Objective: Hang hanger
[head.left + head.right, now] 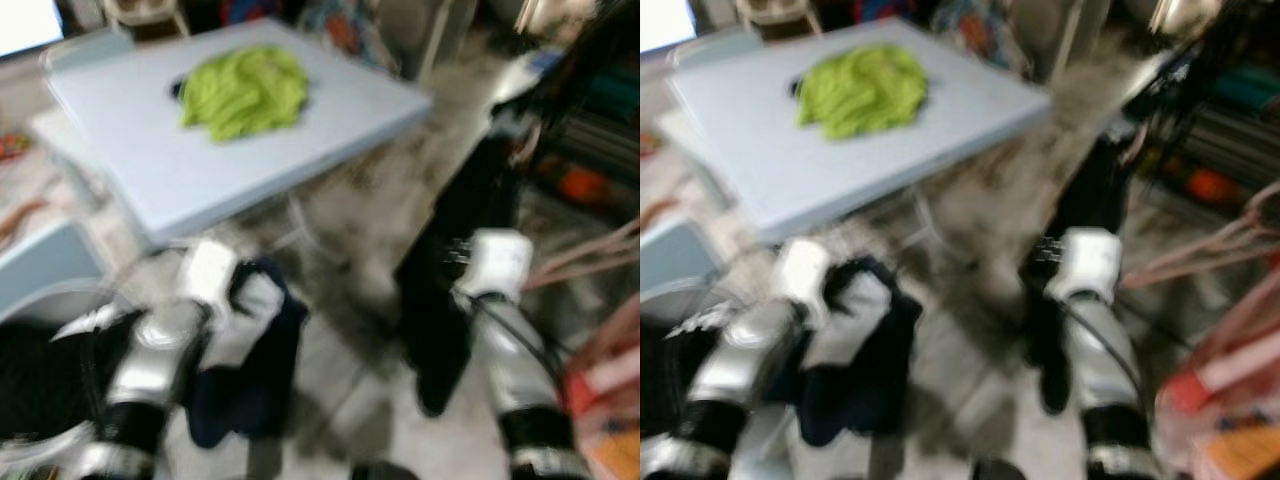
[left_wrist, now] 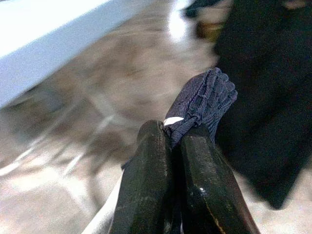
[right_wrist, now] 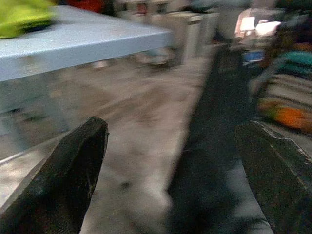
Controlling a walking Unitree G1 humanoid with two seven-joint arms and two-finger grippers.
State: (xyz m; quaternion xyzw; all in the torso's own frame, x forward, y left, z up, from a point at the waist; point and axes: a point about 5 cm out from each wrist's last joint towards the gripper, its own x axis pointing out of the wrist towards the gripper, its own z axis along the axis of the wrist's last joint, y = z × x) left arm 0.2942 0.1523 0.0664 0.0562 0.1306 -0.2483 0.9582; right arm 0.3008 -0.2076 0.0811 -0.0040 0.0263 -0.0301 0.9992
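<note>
The head views are blurred. My left gripper (image 2: pixel 171 130) is shut on a bunched fold of dark blue garment (image 2: pixel 204 100) with a small white tag. That garment (image 1: pixel 250 370) hangs below my left arm (image 1: pixel 165 355) near the floor. My right gripper (image 3: pixel 175 161) is open, its fingers (image 3: pixel 73 175) spread wide and empty. It faces a long black garment (image 1: pixel 455 230) that hangs upright just ahead of my right arm (image 1: pixel 495 270). Pink hangers (image 1: pixel 590 255) stick out at the right. I cannot make out a hanger inside the blue garment.
A light blue table (image 1: pixel 150 160) stands ahead on the left with a crumpled green cloth (image 1: pixel 245 90) on it. Dark shelving with colourful items (image 1: pixel 590 130) lines the right side. Red and white clutter (image 1: pixel 605 385) sits at the lower right. Bare floor (image 1: pixel 350 230) lies between.
</note>
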